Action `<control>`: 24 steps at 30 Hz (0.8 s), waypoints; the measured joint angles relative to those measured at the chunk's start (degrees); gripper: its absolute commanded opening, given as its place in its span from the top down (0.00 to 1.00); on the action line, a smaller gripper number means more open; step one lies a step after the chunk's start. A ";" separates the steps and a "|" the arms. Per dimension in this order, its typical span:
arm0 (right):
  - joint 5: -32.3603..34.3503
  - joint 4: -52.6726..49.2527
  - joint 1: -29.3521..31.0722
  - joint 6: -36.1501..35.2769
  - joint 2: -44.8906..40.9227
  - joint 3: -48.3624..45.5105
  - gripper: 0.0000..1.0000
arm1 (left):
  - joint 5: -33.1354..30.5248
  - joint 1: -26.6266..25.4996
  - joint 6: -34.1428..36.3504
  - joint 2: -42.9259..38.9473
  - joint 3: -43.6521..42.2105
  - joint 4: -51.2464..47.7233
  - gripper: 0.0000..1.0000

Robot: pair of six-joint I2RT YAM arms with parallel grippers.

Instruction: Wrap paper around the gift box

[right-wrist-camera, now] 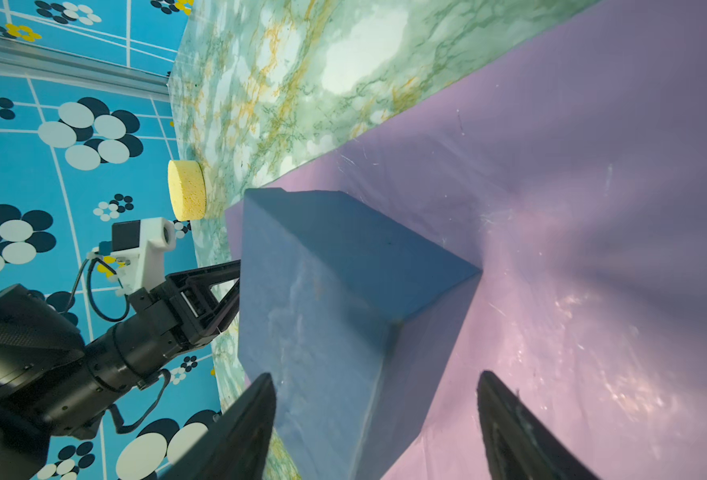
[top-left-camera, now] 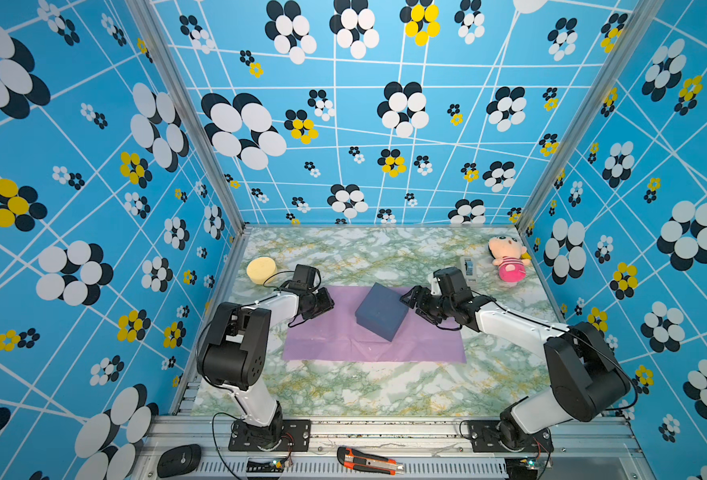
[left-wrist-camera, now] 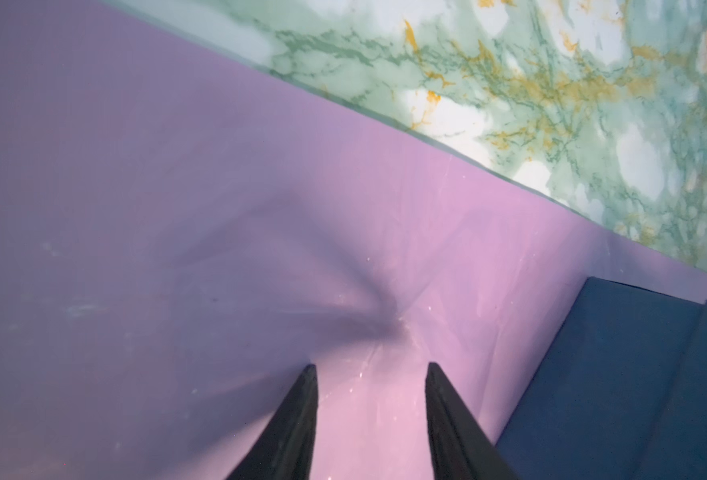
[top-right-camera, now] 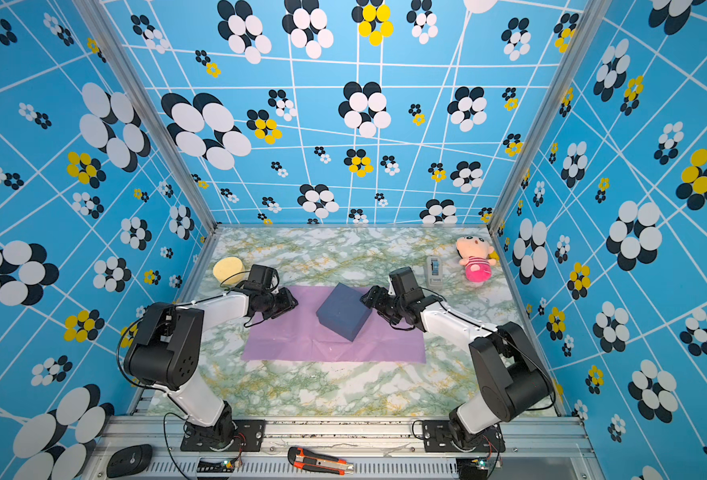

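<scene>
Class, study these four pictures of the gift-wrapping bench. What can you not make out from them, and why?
- Underside of the paper: hidden in every view, flat against the table.
- The gift box: cut off by the left wrist view's edge.
- Fingertips of the left tool: hidden behind the gift box in the right wrist view.
- A grey item beside the doll: too small in both top views to identify.

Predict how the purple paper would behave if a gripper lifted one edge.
The paper looks thin and creased, so a lifted edge would probably droop. The gift box rests on it, likely pinning the sheet against sliding. It lies flat on the table, so pinching an edge may be hard.
</scene>
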 measured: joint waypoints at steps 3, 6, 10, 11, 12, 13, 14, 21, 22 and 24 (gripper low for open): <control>-0.33 -1.33 0.00 -2.69 3.08 3.17 0.25 | 0.04 0.00 0.02 0.00 -0.24 0.57 0.56; -1.16 -2.21 0.00 -4.72 6.27 5.55 0.30 | 0.00 0.00 0.04 0.00 -0.24 0.63 0.56; -3.67 -1.64 -0.02 -6.40 9.38 6.54 0.40 | -0.15 0.00 0.24 0.00 -0.31 0.63 0.60; -4.31 -1.25 -0.02 -6.86 9.62 6.84 0.42 | -0.31 0.00 0.24 0.00 -0.39 0.63 0.60; -4.74 -0.81 0.00 -7.15 9.77 7.04 0.44 | -0.39 0.00 0.24 0.00 -0.46 0.68 0.60; -5.55 -0.13 0.00 -7.74 10.14 7.21 0.46 | -0.44 0.00 0.26 0.00 -0.46 0.70 0.60; -6.21 0.68 0.00 -8.26 10.51 7.30 0.48 | -0.44 0.00 0.26 0.00 -0.46 0.70 0.60; -10.93 6.64 -0.26 -10.78 14.82 9.05 0.51 | -0.66 0.00 0.72 -0.07 -0.50 0.66 0.60; -11.37 7.04 -0.35 -11.43 14.95 9.05 0.51 | -0.81 -0.02 0.79 -0.13 -0.55 0.66 0.60; -12.07 7.15 -0.44 -12.15 14.95 9.09 0.50 | -0.90 -0.04 1.14 -0.15 -0.57 0.61 0.60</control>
